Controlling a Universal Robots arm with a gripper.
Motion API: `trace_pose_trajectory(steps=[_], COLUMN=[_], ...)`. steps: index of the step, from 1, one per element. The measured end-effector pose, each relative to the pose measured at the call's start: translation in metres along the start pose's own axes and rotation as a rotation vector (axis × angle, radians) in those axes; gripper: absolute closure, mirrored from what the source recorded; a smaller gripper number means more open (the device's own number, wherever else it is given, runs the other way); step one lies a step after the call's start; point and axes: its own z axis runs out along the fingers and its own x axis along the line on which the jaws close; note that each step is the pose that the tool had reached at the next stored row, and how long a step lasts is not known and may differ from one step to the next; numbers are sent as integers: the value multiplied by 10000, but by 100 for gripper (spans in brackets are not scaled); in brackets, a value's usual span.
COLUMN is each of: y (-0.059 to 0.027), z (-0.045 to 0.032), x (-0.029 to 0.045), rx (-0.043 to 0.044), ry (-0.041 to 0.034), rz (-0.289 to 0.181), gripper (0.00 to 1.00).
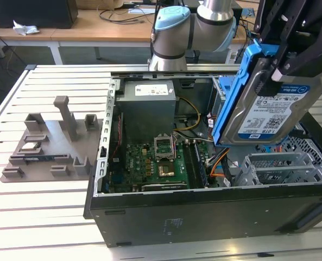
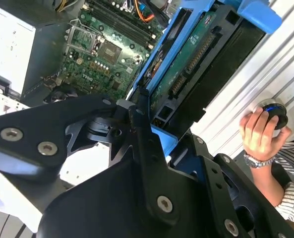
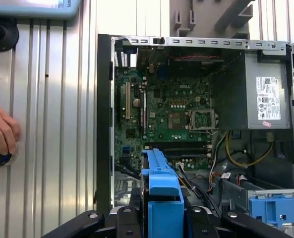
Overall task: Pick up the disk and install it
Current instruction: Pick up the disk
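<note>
The gripper (image 1: 283, 68) hangs closest to the lens at the exterior view's upper right, its black fingers (image 1: 307, 51) clamped on the disk (image 1: 269, 117). The disk is held in the air, tilted steeply on edge. Its white-and-blue label faces the camera and its blue carrier bracket runs along the edge toward the exterior view's left. It hovers above the open computer case (image 1: 204, 217), over the end at the exterior view's right, and touches nothing but the fingers.

Below it in the case sits a grey metal drive cage (image 1: 283, 166), and the green motherboard (image 1: 150, 163) lies flat toward the exterior view's left. The grey power supply (image 1: 148, 100) stands behind the motherboard. The case lies on its side on a ribbed white table (image 1: 41, 217). A grey fixture tray (image 1: 52, 141) with upright posts rests on the table, right beside the case.

In the second wrist view the disk (image 2: 196, 54) shows its green circuit-board underside, gripped between the black linkages of the gripper (image 2: 154, 141). In the first wrist view the blue bracket of the disk (image 3: 161, 191) rises from the gripper (image 3: 161, 223) over the case interior. A blue latch plate (image 3: 273, 208) sits on the cage nearby.

1 hand (image 2: 258, 131) of a person rests on a round black button (image 2: 274, 113) on the table beside the case
</note>
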Motion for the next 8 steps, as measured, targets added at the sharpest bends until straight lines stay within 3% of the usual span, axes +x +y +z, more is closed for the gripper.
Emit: trace_pose_trajectory(steps=[4,6,8], y=[-122,-156,-175], z=[14,11,16], x=[1,0,1], rx=[-8,-19,-40], ry=[-11,-164,-150], rz=[-52,-236,-531], gripper=[63,63,63])
